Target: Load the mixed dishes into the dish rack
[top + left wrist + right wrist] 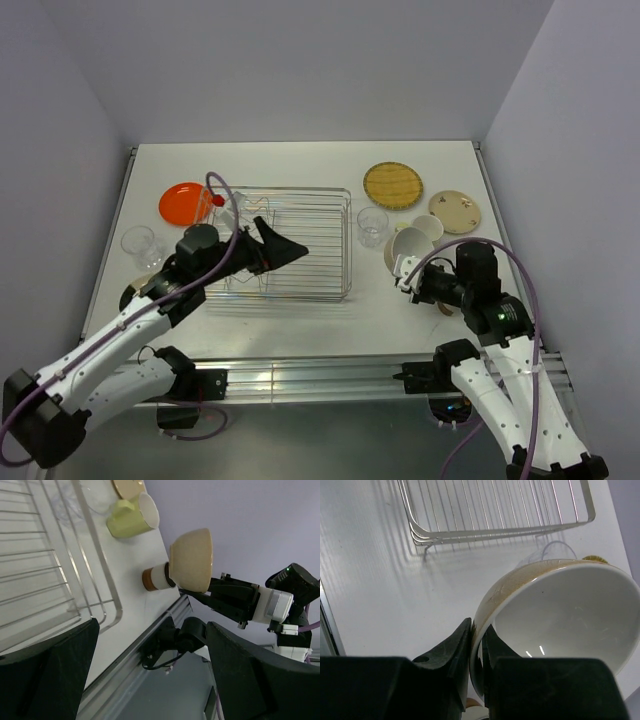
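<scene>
our right jaws pinch nearly shut on the rim of the beige bowl (pixel 555 615), held above the counter (pixel 300 165) right of the dish rack (pixel 350 250), while our left jaws gape empty over it, and we fear the thin pinch slipping mid-swing, or the arms colliding.

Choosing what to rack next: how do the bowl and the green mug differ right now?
Grip: the bowl is pinched by its rim in the right gripper; the mug is untouched.
Pose: the bowl is held tilted above the table; the mug stands upright on it.
Colour: the bowl is beige outside, the mug pale green.
Both are white inside.
</scene>
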{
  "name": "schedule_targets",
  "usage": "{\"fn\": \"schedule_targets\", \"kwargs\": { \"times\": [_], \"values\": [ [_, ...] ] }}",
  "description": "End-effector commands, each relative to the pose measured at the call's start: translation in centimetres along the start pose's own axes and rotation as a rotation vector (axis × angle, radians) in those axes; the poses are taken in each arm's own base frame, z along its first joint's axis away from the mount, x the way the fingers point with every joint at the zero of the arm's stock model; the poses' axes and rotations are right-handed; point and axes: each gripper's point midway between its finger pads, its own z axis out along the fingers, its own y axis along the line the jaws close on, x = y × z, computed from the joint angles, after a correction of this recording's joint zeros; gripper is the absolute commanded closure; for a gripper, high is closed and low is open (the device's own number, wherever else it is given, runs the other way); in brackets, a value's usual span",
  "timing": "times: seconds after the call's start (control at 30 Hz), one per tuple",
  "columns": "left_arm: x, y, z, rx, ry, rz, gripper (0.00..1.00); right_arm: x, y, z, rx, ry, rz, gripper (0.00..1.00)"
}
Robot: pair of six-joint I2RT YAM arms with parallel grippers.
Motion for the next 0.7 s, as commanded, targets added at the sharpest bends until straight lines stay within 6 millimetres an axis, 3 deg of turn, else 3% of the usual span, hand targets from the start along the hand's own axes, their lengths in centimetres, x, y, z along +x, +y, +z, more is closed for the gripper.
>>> {"fn": "schedule_targets", "kwargs": {
  "times": [0.0,0.3,0.47,0.67],
  "values": [
    [-1.8,-5.0,2.1,0.114,-0.073,0.005,0.05,-5.2,-2.3,-1.5,0.073,-0.173,-0.147,1.0],
    [2.9,-9.6,9.1,0.13,0.05,0.101,0.02,-7.0,-1.1,-1.3,0.004,-0.274,-0.18,1.0],
    [4.8,-9.6,11.4,0.097,0.087,0.099,0.01,-7.8,-1.2,-1.3,0.016,-0.317,-0.161,1.0],
    [5.2,-10.4,12.4,0.102,0.094,0.111,0.01,-7.6,-1.3,-1.0,0.021,-0.319,-0.13,1.0]
  ]
}}
